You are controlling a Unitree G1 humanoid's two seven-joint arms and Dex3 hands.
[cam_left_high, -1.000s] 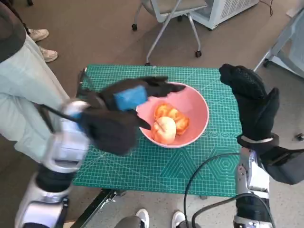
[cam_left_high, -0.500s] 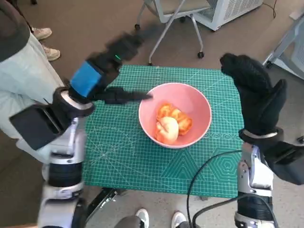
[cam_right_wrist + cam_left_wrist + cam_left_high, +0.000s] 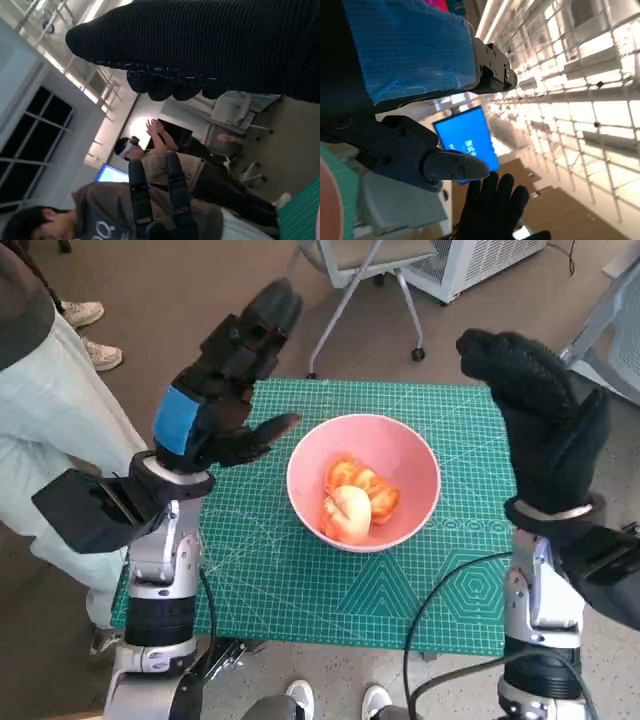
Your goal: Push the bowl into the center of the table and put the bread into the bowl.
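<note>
A pink bowl (image 3: 410,455) sits near the middle of the green cutting mat (image 3: 300,570), with a round apple-like fruit and an orange-brown piece of bread inside it. My left hand (image 3: 215,400) is raised above the mat's left side, fingers spread and pointing up, holding nothing; its blue-taped back (image 3: 410,47) fills the left wrist view. My right hand (image 3: 540,430), in the black glove, is raised above the mat's right edge, fingers apart and empty. The glove (image 3: 210,45) spans the right wrist view, and the right hand (image 3: 492,207) also shows in the left wrist view.
A person in pale trousers (image 3: 50,430) stands close at the left, shoes (image 3: 85,315) on the floor. A wheeled chair base (image 3: 350,290) stands behind the table. A cable (image 3: 440,590) runs over the mat's front right. People (image 3: 165,170) show in the right wrist view.
My left hand has lifted off the bowl's left rim and swung up and away to the left, opening upward. The right hand rose slightly. Bowl and bread stay put.
</note>
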